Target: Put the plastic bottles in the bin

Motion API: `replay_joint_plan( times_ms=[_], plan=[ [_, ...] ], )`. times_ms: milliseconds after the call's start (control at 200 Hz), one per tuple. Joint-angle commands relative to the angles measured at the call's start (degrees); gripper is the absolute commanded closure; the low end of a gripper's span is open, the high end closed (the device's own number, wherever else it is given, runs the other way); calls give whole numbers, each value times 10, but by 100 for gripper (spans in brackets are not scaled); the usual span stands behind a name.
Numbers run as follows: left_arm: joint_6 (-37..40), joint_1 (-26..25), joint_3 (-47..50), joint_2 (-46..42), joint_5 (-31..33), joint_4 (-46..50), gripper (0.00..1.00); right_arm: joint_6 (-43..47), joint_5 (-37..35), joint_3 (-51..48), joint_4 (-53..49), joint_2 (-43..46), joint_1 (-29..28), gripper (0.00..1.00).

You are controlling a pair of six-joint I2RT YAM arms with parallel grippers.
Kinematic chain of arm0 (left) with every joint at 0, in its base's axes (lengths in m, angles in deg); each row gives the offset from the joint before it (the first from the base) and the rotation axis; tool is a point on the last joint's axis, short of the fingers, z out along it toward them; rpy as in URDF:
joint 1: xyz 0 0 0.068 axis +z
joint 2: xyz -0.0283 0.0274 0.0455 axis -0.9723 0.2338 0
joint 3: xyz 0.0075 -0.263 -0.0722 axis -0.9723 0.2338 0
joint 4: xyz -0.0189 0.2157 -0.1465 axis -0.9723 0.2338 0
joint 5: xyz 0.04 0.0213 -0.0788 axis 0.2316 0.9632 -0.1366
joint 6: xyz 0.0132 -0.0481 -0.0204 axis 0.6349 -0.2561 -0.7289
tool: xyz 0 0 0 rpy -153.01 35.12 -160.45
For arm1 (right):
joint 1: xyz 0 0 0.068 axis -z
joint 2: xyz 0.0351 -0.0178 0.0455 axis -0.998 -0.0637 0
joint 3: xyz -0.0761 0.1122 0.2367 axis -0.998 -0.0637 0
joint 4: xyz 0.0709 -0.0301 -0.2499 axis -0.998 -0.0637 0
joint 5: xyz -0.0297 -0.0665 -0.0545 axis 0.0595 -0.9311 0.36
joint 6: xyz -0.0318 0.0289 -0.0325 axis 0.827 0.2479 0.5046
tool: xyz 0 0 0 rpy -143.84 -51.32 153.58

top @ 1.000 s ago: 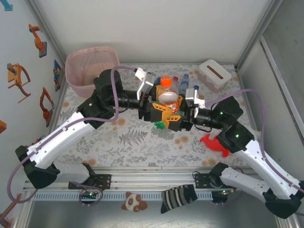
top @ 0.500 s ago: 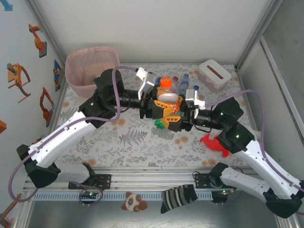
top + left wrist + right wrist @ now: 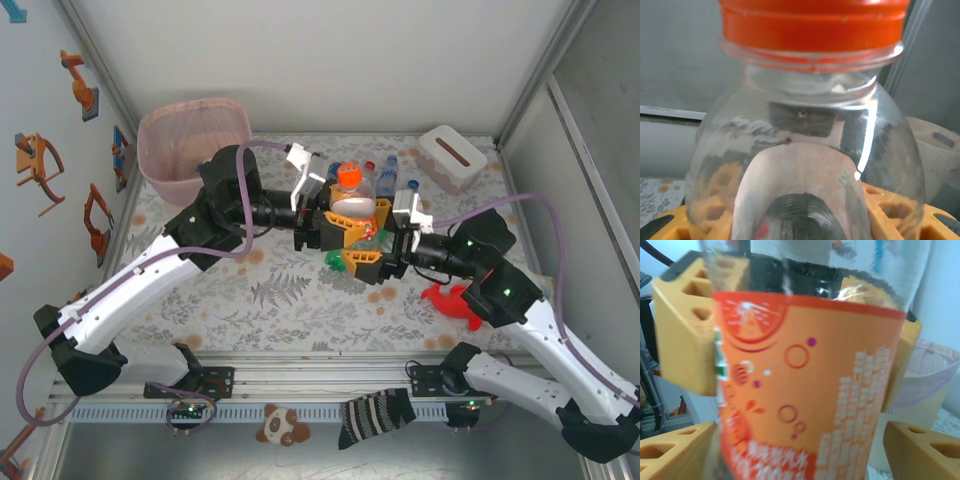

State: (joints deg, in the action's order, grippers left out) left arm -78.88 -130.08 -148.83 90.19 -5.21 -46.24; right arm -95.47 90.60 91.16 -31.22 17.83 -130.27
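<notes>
One of the plastic bottles (image 3: 351, 204), clear with an orange cap and orange label, hangs upright above the table's middle between both arms. My left gripper (image 3: 338, 226) is shut on it; in the left wrist view its yellow fingers (image 3: 670, 226) press the bottle (image 3: 805, 125) on both sides. My right gripper (image 3: 365, 256) is open around the label (image 3: 810, 390), and its right finger (image 3: 922, 450) stands apart from it. More bottles (image 3: 392, 170) with blue caps lie behind, and a green one (image 3: 335, 261) lies below. The bin (image 3: 190, 140) stands at the far left.
A white tissue box (image 3: 452, 155) sits at the far right. A red toy figure (image 3: 455, 300) lies by the right arm. The pink-lined bin (image 3: 927, 385) shows behind the bottle in the right wrist view. A sock (image 3: 375, 415) and a plush toy (image 3: 282, 425) lie beyond the front rail.
My left gripper has closed on the orange-capped bottle. My right gripper's fingers have spread apart from it. The bottle has barely moved.
</notes>
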Motion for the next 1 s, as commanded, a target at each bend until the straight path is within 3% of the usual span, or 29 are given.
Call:
replay_joint_plan(
  times_ms=[0,300,546,746,996],
  plan=[
    [26,16,-26,-24,30,33,54,16,-31,4,-21,23,-3,16],
    [54,110,-82,-27,212,220,55,37,-97,7,-68,47,-2,16],
    [47,220,-170,14,365,388,55,41,-121,16,-87,40,-3,16],
    [47,329,-218,51,392,462,55,41,-127,20,-90,35,-3,16],
    [62,443,-310,151,370,557,55,39,-127,23,-94,33,-3,17]
  ],
)
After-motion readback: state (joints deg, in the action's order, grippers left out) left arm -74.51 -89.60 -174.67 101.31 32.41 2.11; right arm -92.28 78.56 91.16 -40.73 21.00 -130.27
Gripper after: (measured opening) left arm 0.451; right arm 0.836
